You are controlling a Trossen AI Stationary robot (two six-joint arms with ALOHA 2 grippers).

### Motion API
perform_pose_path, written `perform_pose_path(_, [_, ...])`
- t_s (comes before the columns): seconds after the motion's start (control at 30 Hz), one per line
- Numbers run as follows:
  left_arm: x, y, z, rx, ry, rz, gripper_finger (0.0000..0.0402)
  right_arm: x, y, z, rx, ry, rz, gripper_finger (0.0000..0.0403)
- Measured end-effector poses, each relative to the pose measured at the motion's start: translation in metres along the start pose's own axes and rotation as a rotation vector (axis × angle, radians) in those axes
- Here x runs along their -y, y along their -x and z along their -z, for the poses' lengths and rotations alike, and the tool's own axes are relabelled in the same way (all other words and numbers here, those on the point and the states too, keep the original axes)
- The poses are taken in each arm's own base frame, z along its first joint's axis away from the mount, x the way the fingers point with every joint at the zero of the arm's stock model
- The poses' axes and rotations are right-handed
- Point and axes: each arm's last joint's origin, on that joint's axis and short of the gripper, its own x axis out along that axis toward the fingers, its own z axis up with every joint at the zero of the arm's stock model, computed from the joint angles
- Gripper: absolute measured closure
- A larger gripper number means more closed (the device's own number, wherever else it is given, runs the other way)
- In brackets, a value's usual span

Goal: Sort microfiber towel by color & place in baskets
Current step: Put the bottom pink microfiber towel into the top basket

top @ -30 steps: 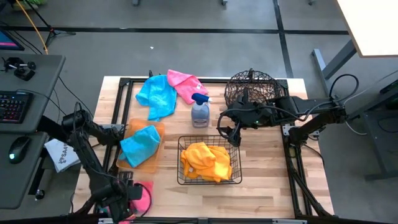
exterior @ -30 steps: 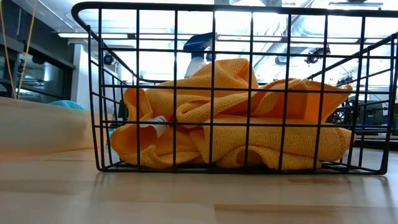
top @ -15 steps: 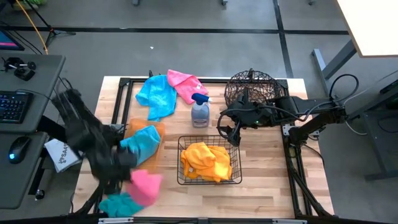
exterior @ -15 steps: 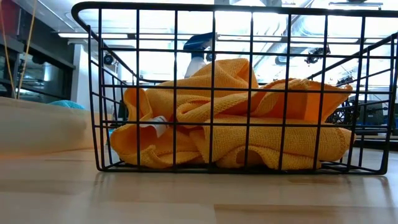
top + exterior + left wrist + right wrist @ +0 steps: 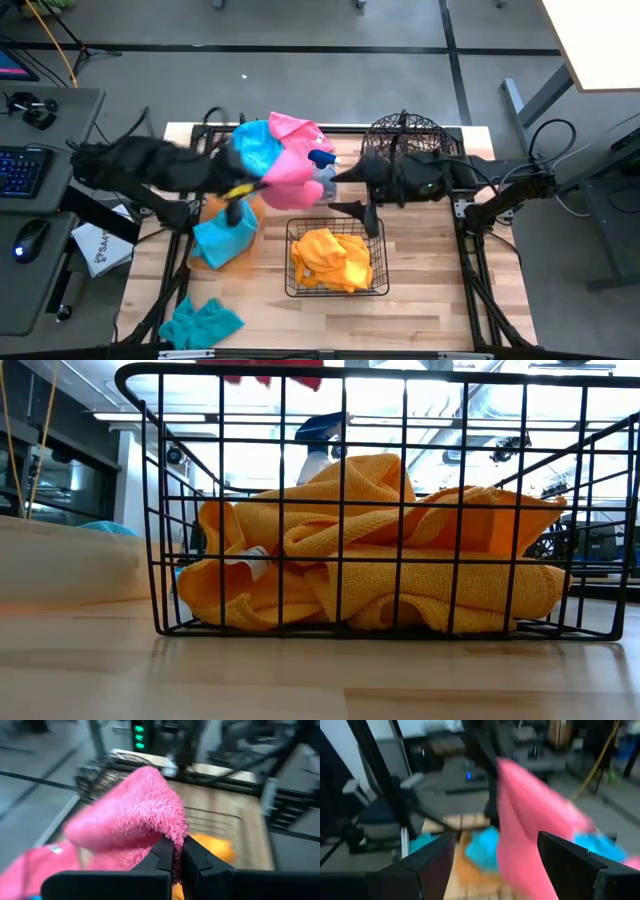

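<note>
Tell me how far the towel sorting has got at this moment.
Done: orange towels fill the black wire basket, and one blue towel lies on the orange tray. In hand: the left gripper carries a pink towel. Left: blue, blue and pink towels; the round basket looks empty.

You will find one partly legible print: dark letters "SA…" on the white paper sheet (image 5: pixel 97 246) beside the worktop's left edge.

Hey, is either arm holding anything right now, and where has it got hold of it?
The left gripper is shut on a pink towel, pinching a fold at its edge. The right gripper is open and holds nothing.
</note>
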Motion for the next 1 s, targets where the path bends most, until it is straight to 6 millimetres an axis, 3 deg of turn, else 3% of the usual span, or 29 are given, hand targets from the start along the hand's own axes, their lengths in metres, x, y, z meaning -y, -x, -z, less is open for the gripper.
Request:
perform_pose_path(0.2, [-0.008, -0.05, -0.008, -0.058, -0.069, -0.04, 0.0401, -0.002, -0.002, -0.012, 0.131, 0.142, 0.001, 0.0123])
perform_pose_path(0.4, [-0.009, -0.087, -0.016, -0.035, -0.112, 0.005, 0.0401, 0.001, -0.017, -0.001, 0.057, 0.31, 0.137, 0.0123])
perform_pose_path(0.6, [-0.018, -0.091, -0.023, 0.014, -0.119, -0.019, 0.0401, 0.003, -0.03, 0.012, -0.041, 0.366, 0.217, 0.0123])
perform_pose_path(0.77, [-0.016, -0.089, -0.03, 0.072, -0.105, 0.036, 0.0401, 0.012, -0.042, 0.018, -0.076, 0.389, 0.324, 0.0123])
perform_pose_path(1.0, [-0.012, -0.086, -0.034, 0.12, -0.089, 0.067, 0.0401, 0.018, -0.053, 0.022, -0.085, 0.386, 0.348, 0.0123])
